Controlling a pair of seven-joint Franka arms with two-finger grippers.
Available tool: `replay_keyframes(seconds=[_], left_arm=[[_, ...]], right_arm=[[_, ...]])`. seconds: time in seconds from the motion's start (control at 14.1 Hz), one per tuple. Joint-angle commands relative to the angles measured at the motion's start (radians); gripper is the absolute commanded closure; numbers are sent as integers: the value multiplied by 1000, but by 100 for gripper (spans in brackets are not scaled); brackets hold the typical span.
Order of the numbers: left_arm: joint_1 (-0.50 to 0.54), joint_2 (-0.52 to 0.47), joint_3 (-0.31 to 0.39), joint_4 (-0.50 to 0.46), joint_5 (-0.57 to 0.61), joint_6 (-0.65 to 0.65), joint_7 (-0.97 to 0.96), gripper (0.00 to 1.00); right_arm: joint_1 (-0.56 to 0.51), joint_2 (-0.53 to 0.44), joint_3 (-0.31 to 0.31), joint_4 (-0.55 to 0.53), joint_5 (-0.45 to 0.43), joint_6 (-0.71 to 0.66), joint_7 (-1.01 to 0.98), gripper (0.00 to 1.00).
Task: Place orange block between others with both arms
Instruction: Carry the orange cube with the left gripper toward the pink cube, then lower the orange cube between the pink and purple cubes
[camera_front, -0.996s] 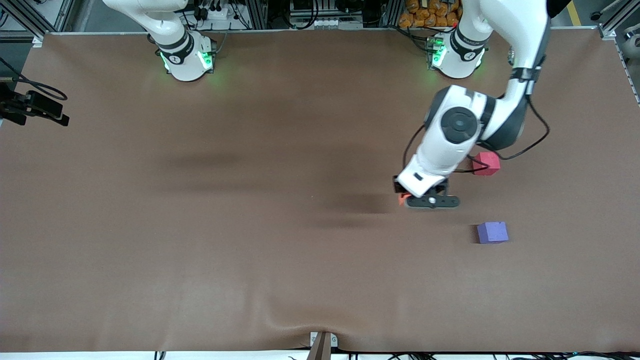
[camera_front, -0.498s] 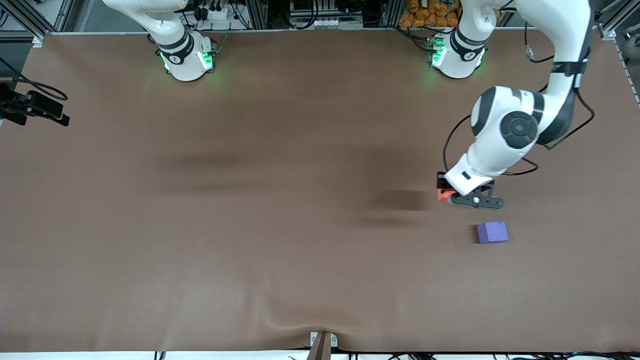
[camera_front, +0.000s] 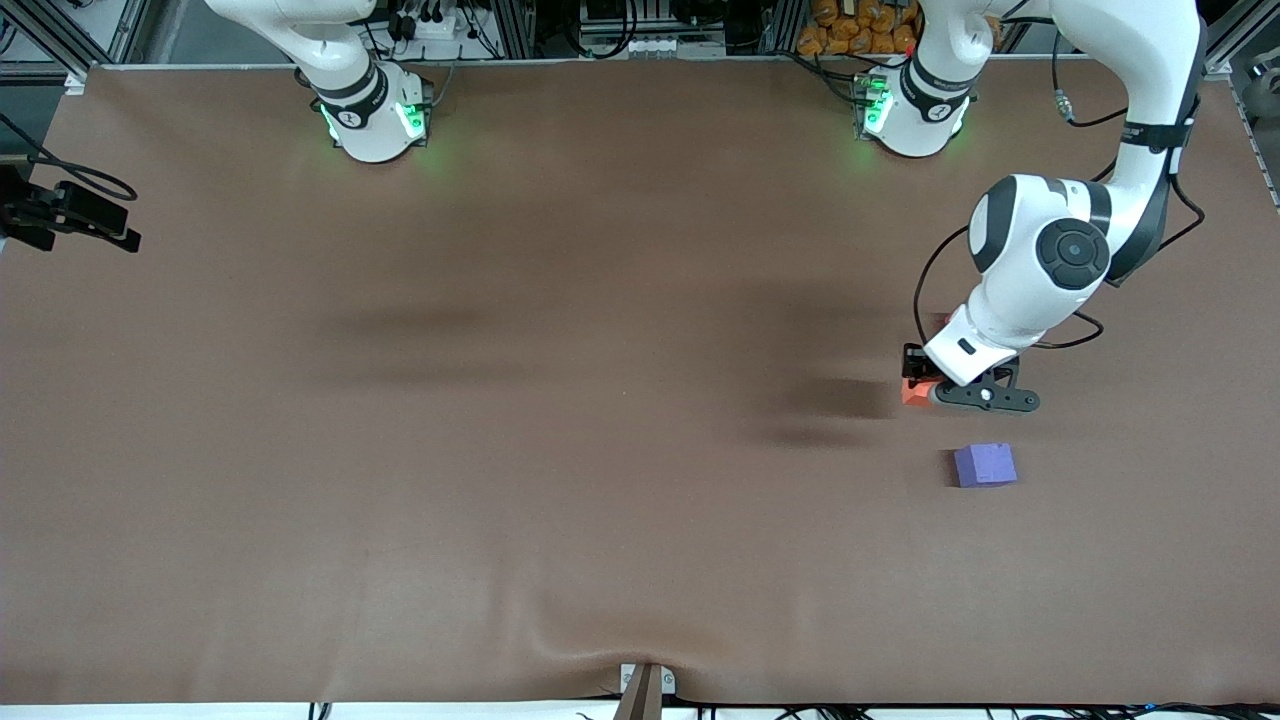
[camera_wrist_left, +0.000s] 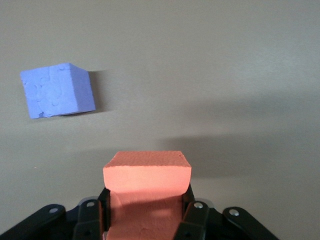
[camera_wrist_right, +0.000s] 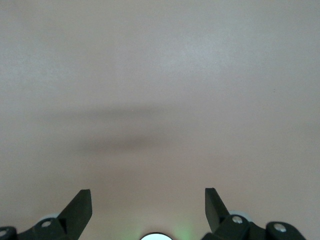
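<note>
since the earlier frame the left gripper (camera_front: 915, 385) has carried the orange block (camera_wrist_left: 147, 175) toward the left arm's end of the table, and its arm now hides the pinkish-red cube. its fingers are clamped on the block, held above the table near the purple-blue cube (camera_front: 985, 465). the right gripper (camera_wrist_right: 148, 205) waits with fingers spread wide, holding nothing, over bare table (camera_front: 500, 450).

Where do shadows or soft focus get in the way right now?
Front view: the left arm's dark shadow smears the brown mat beside the orange block. Left wrist view: orange block and purple-blue cube sharp, the cube casting a short shadow. Right wrist view: only faint shadow bands on bare mat.
</note>
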Motion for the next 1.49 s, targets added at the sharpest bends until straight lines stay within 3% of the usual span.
replay_keyframes(seconds=[0.0,0.78,1.42], left_arm=[[42,-28,-9,-49,20,46,44,99],[163,-4,-12,-169,21,225,159,98],[200,62,-15,-192,20,328,194,97]], right_arm=[[-14,-8,13,18,10,-12,5,0],[-17,-6,11,27,1,-53,10,0],[-18,-3,8,27,11,-61,13,0]])
